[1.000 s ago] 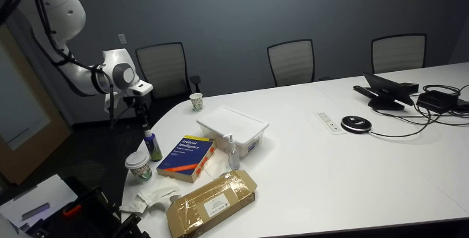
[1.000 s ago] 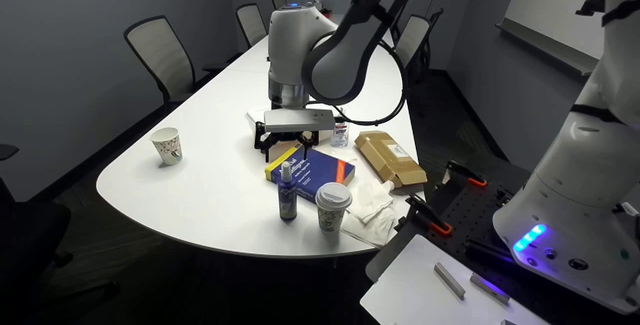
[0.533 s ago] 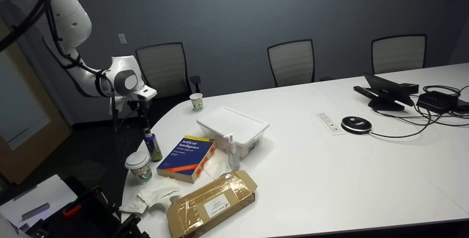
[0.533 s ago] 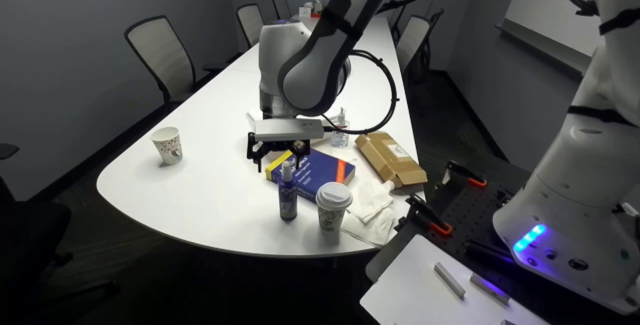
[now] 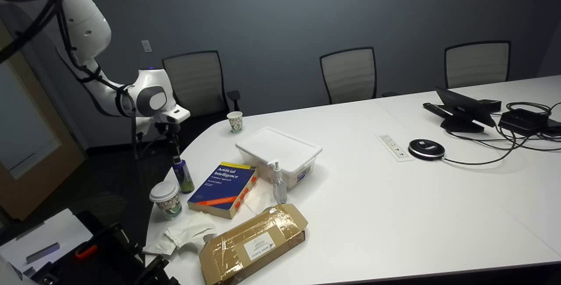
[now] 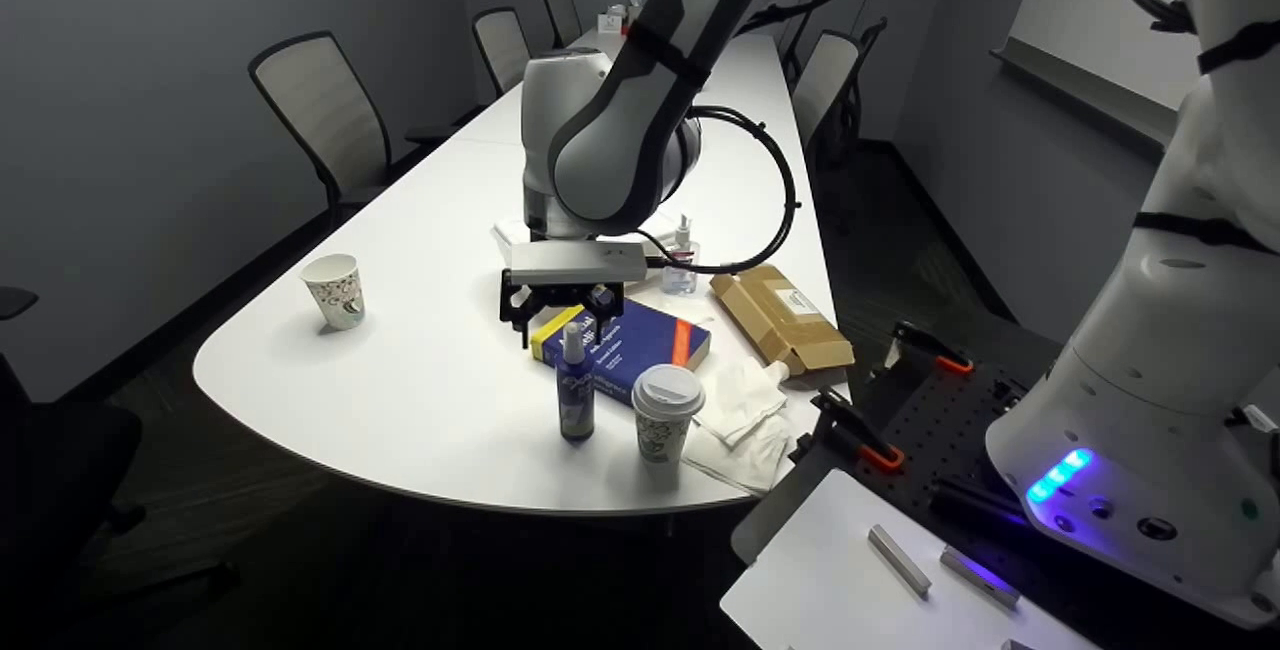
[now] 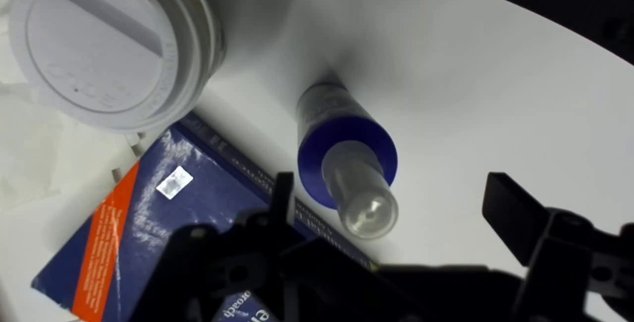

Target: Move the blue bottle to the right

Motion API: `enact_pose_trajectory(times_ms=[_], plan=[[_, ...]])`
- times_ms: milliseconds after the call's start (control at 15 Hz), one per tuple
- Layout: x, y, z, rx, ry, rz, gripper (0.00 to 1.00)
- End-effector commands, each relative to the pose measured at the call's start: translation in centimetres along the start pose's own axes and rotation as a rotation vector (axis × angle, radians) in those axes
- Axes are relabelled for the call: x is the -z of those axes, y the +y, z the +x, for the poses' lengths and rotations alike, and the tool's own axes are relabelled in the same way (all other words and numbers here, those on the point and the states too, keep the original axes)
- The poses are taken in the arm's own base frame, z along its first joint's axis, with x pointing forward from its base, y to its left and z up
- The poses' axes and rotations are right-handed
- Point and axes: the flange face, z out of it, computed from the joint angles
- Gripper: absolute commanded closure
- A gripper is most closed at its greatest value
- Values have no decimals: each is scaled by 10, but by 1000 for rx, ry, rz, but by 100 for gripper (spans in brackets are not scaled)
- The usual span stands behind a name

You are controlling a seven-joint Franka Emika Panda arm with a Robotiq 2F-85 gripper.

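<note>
On the white counter [image 6: 400, 400], near its rounded edge, stands the slender dark blue bottle [image 6: 576, 398], open room opposite the lidded paper cup [image 6: 664, 425]; the black tool [image 7: 389, 195] hangs spread nearby.

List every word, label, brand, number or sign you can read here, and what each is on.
"Artificial Intelligence": front of the blue book
"EXPO", faint, probable reading: the blue bottle
"roach", fragment: same book, wrist view
Too small or blurred to read: the book's smaller print; labels on the cardboard box, lidded bin and pump bottle; embossing on the cup lid
</note>
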Motion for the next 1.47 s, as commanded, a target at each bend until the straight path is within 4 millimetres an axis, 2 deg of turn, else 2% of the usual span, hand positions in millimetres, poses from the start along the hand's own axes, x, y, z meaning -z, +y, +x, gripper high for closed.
enact_pose_trajectory(times_ms=[0,533,800,933,1067,1267,1400], plan=[[2,-1,-1,-12,-33,-12,32],[0,6,0,-49,-61,-43,92],[5,1,2,-40,-59,-41,93],[18,-3,3,-40,-53,-39,93],[40,-5,6,-62,-39,-50,93],[85,-4,12,-89,-10,-81,93],[118,3,18,-116,9,-83,93]])
